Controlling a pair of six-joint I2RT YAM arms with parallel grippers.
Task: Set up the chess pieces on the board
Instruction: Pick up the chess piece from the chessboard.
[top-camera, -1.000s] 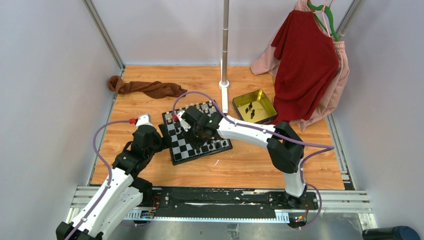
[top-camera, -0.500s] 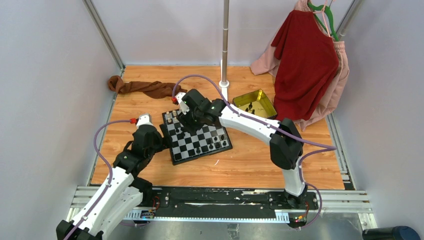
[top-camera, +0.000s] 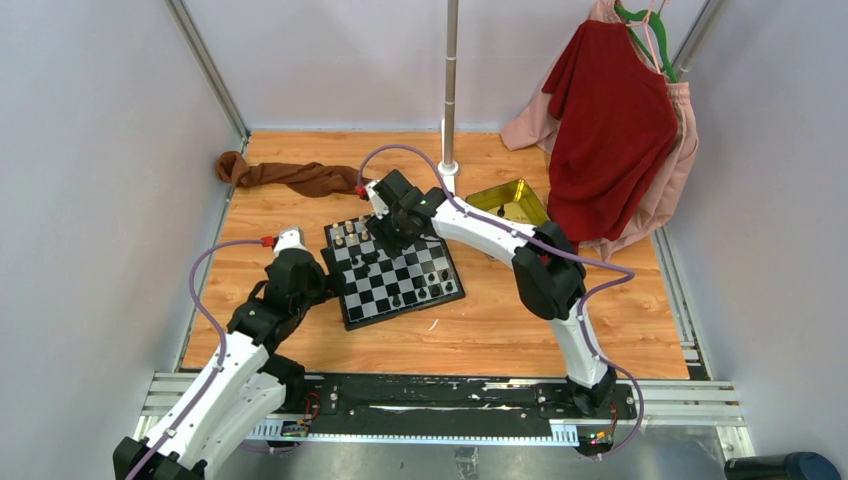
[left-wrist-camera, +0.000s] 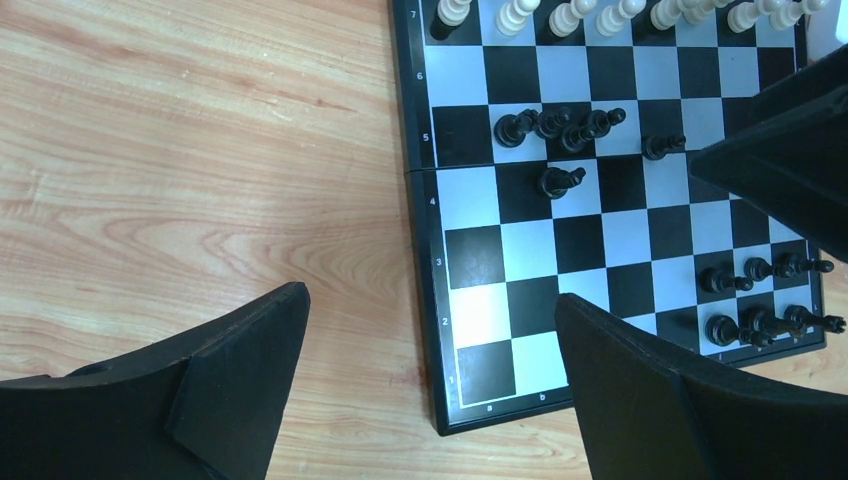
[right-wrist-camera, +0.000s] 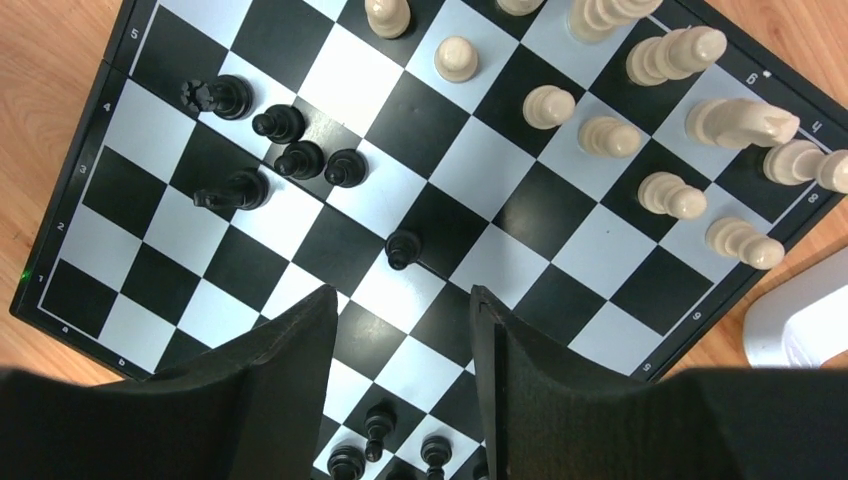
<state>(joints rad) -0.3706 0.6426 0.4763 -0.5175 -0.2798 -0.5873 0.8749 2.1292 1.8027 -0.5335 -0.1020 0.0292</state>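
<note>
The checkered board lies on the wooden floor. Cream pieces stand along its far side, also at the top of the left wrist view. Black pieces sit in a loose cluster, one pawn stands alone, and more black pieces line the near right side. My right gripper hovers open and empty above the board's back part. My left gripper is open and empty over the board's left corner.
A yellow-gold tin sits right of the board, partly behind the right arm. A pole on a white base stands just behind the board. A brown cloth lies at back left. Red and pink garments hang at back right.
My right gripper has moved from over the board's middle toward its far side, the arm swinging back. The left arm has not moved.
</note>
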